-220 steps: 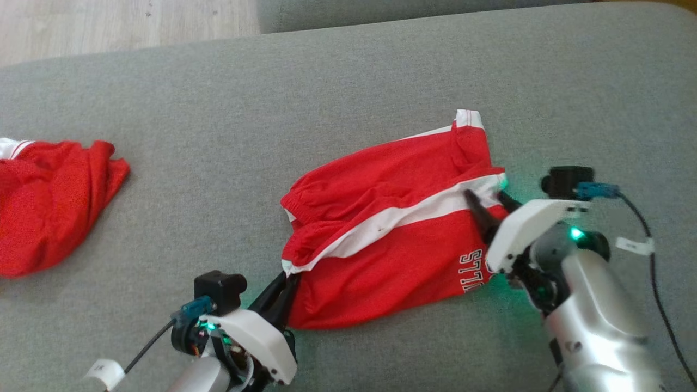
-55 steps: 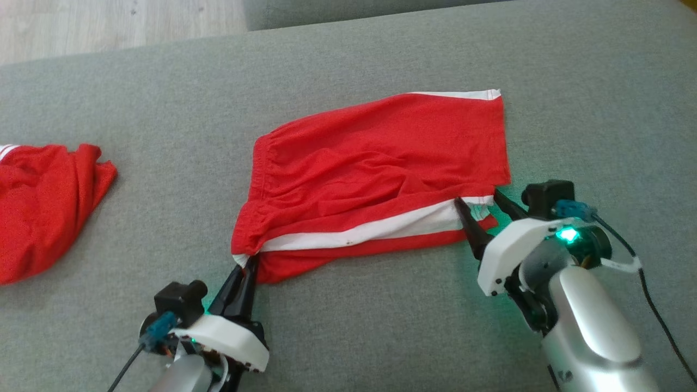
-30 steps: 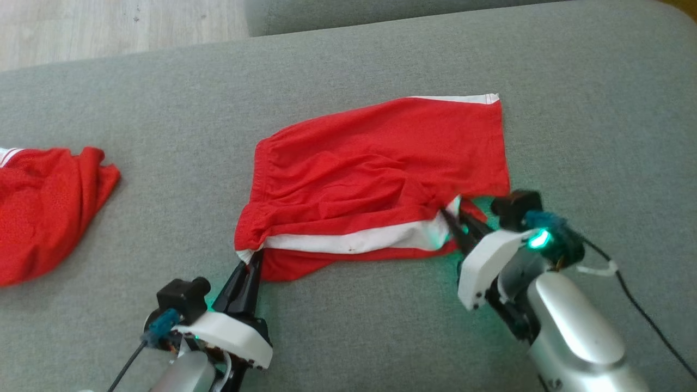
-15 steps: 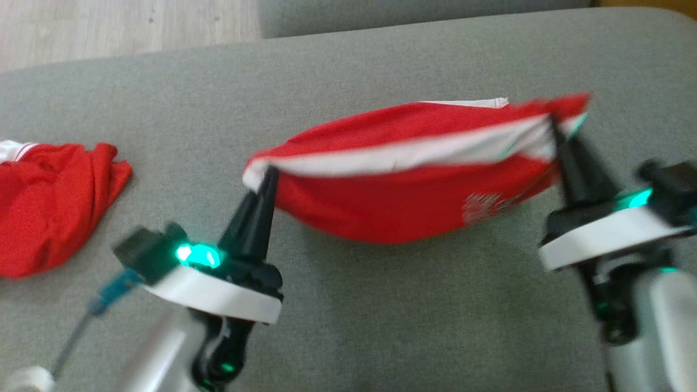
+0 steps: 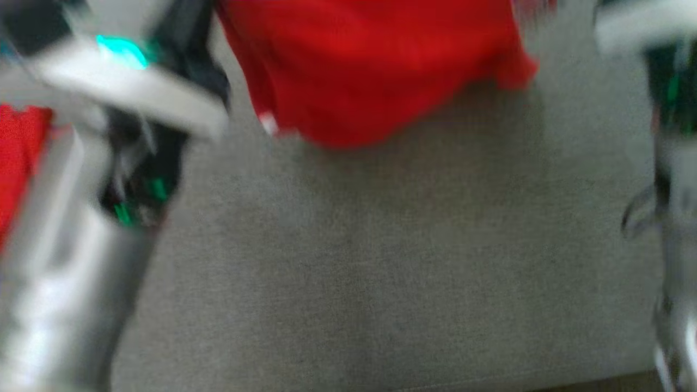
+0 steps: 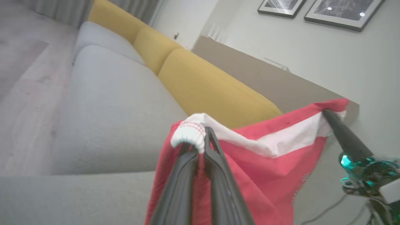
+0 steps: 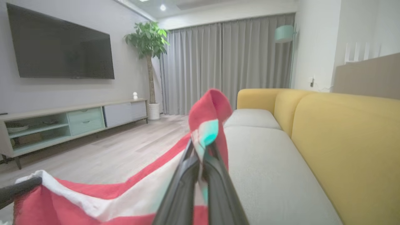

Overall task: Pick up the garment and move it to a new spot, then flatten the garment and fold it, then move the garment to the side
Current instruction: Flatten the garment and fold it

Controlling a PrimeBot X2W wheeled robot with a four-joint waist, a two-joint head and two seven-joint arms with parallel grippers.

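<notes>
The garment (image 5: pixel 375 71), red shorts with a white side stripe, hangs in the air above the grey sofa seat (image 5: pixel 381 261), stretched between my two grippers. In the left wrist view my left gripper (image 6: pixel 201 139) is shut on a bunched white corner of the garment (image 6: pixel 268 175). My right gripper (image 6: pixel 328 114) grips the far end of the white stripe there. Seen from the right wrist, my right gripper (image 7: pixel 201 150) is shut on a red and white corner of the garment (image 7: pixel 125 193). My left gripper (image 7: pixel 31 184) pinches the other corner at that view's lower left. The head view is blurred.
A second red garment (image 5: pixel 16 158) lies on the seat at the left, behind my left forearm (image 5: pixel 71 245). Yellow back cushions (image 7: pixel 343 140) run along the sofa. Across the wooden floor (image 7: pixel 118 150) stand a low cabinet (image 7: pixel 62 125), a television and a potted plant.
My right gripper closed on the garment's right corner. Both grippers then lifted the garment off the seat, so it now hangs between them. The head view has shifted and blurred.
</notes>
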